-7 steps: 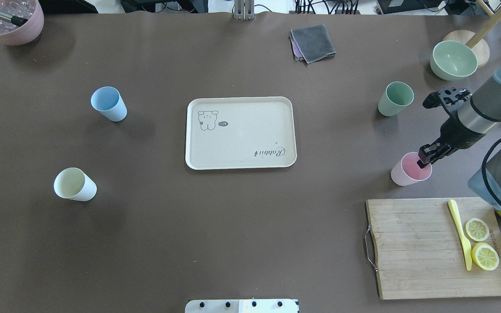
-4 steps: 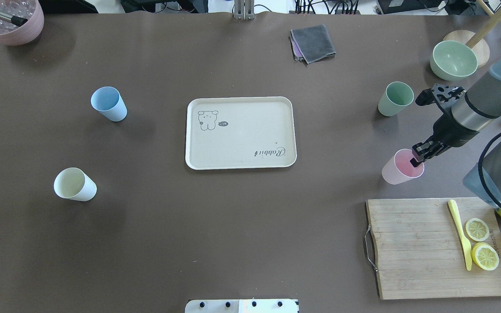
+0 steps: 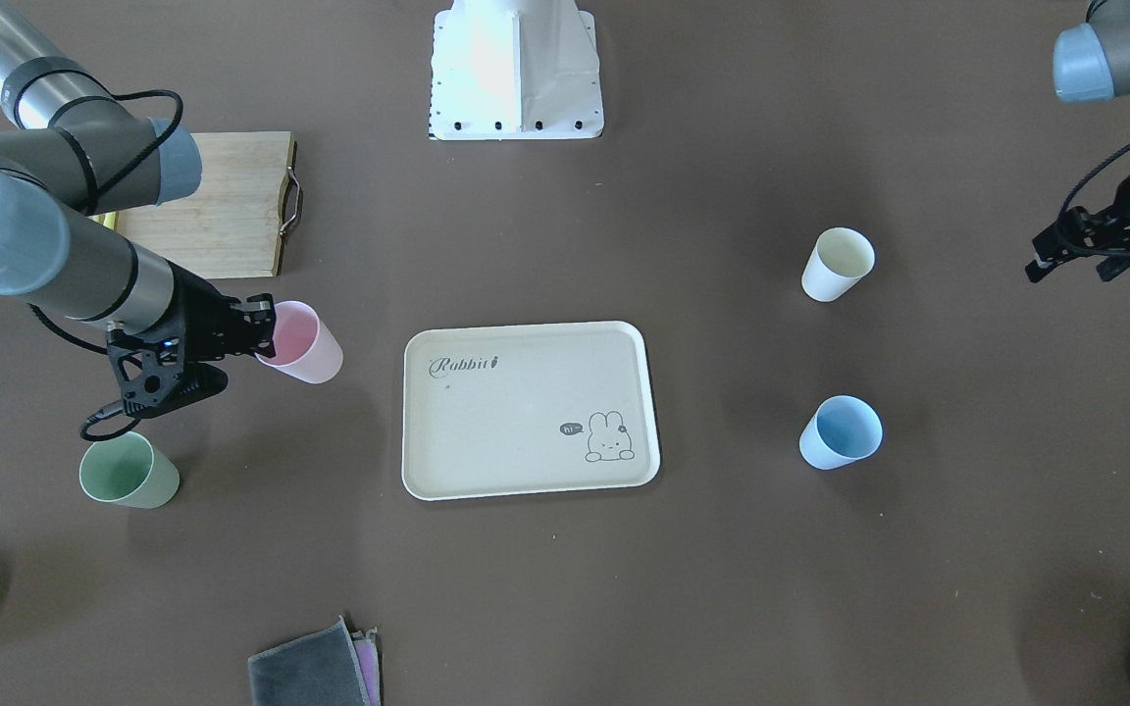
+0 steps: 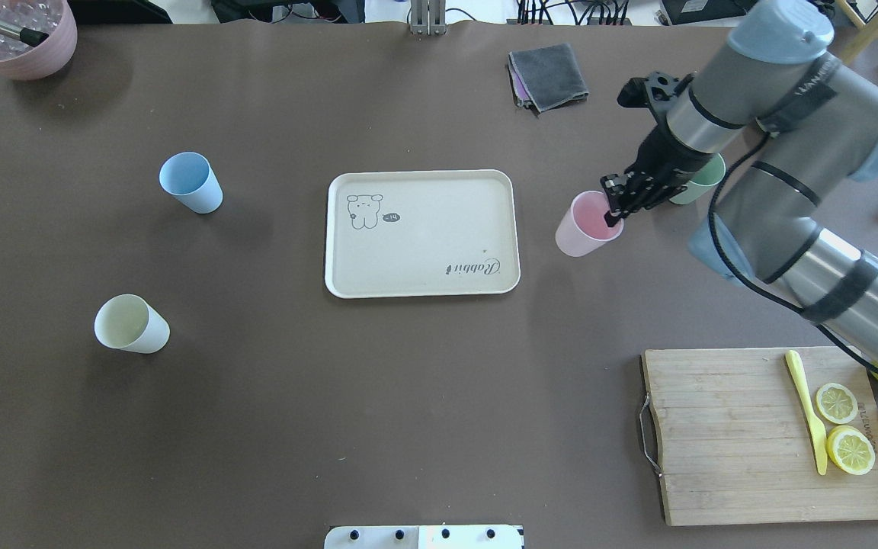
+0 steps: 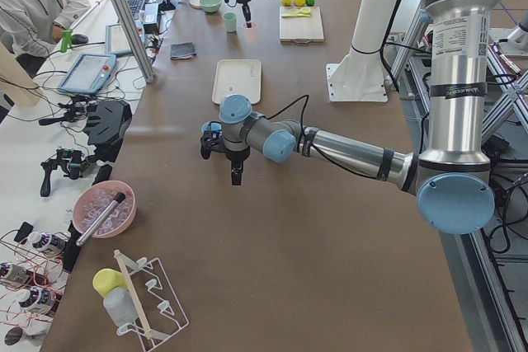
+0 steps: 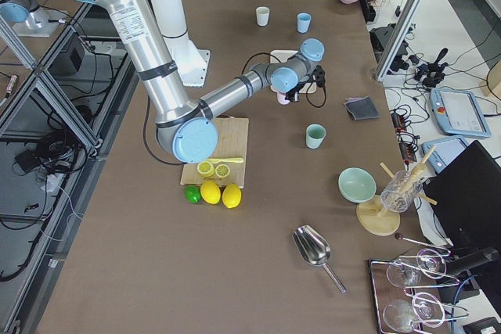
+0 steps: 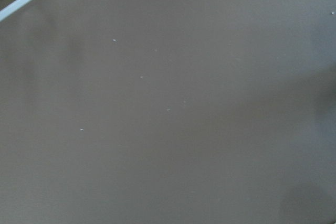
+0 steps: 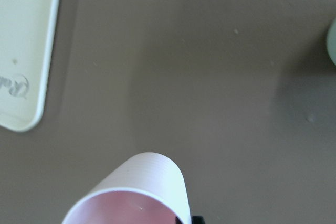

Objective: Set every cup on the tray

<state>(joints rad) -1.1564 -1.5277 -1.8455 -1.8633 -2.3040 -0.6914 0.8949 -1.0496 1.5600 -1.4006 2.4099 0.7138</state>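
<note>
**A:** Where's the pink cup [image 4: 575,235]?

**B:** In the right fingers [image 4: 611,216]. They are clamped on its rim, one finger inside the mouth and the other on the outer wall. The cup hangs tilted, its base leaning toward the tray [image 4: 424,255].

**A:** Is it over the tray?

**B:** No. From overhead it sits just beside the tray's short edge on the robot's right, apart from the rim. The wrist camera shows brown worktop [image 4: 408,396] between the cup and the tray's corner.

**A:** And the other cups?

**B:** All three stand upright on the worktop, and none is on the tray. The green cup [image 3: 128,472] is on the robot's right, beyond the pink one as seen from the tray. In the overhead view the right arm hides most of it. The blue cup [image 4: 191,181] and the cream cup [image 4: 130,324] are on the robot's left, well apart from the tray. The blue one is farther from the robot's base and the cream one nearer.

**A:** What about the left fingers [image 5: 236,172]?

**B:** They point down above bare worktop at the left side and touch nothing. They are wide apart. Their own camera shows brown surface and a corner of a white rack.

**A:** Anything else nearby?

**B:** A wooden board [image 4: 721,435] lies near the robot on its right, with cut lemon halves and a yellow knife on it. A folded grey cloth [image 4: 549,75] lies at the far edge.
</note>
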